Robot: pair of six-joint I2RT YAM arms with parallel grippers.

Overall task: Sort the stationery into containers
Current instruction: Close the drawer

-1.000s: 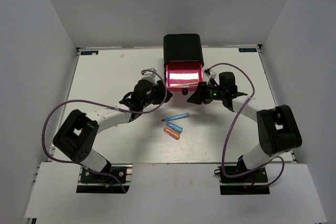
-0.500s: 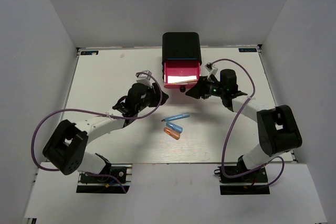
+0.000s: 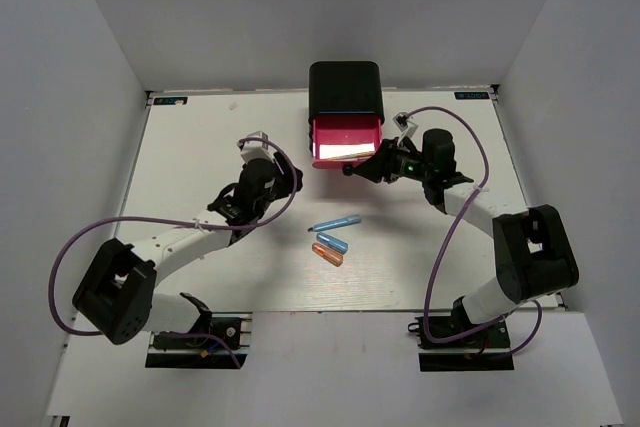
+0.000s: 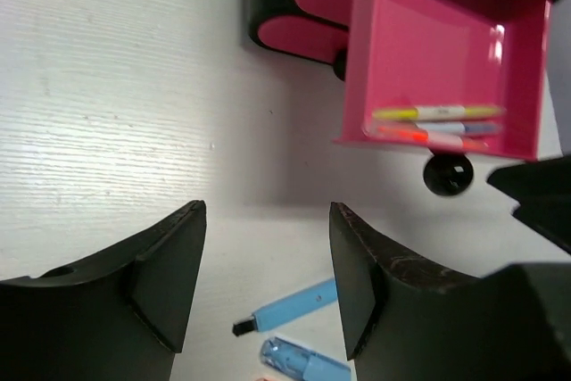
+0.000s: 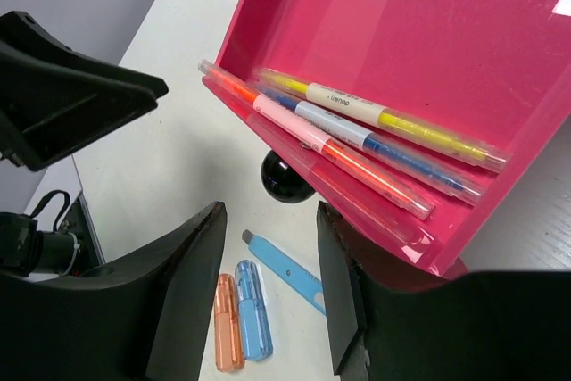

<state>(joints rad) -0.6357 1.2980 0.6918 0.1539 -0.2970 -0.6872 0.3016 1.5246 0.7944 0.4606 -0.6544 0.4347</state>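
The black cabinet point(image 3: 345, 89) stands at the table's far middle with one pink drawer point(image 3: 347, 137) pulled out; its black knob point(image 3: 349, 169) faces me. Yellow, blue and orange-red sticks point(image 5: 357, 131) lie in the drawer point(image 5: 428, 33). On the table lie a thin blue pen point(image 3: 335, 223), a blue capsule point(image 3: 332, 242) and an orange capsule point(image 3: 327, 254). My left gripper point(image 3: 290, 185) is open and empty, left of the drawer. My right gripper point(image 3: 364, 169) is open and empty, just right of the knob point(image 5: 285, 178). The left wrist view shows the pen point(image 4: 290, 308) beyond the open jaws.
Two closed pink drawers point(image 4: 308, 15) sit under the open one. The white table point(image 3: 200, 147) ends at grey walls on the left, right and back. Purple cables loop beside both arms.
The drawer sticks out about as far as a second ago. My left gripper has drawn back to the left, away from the drawer. My right gripper has moved up towards the drawer's front.
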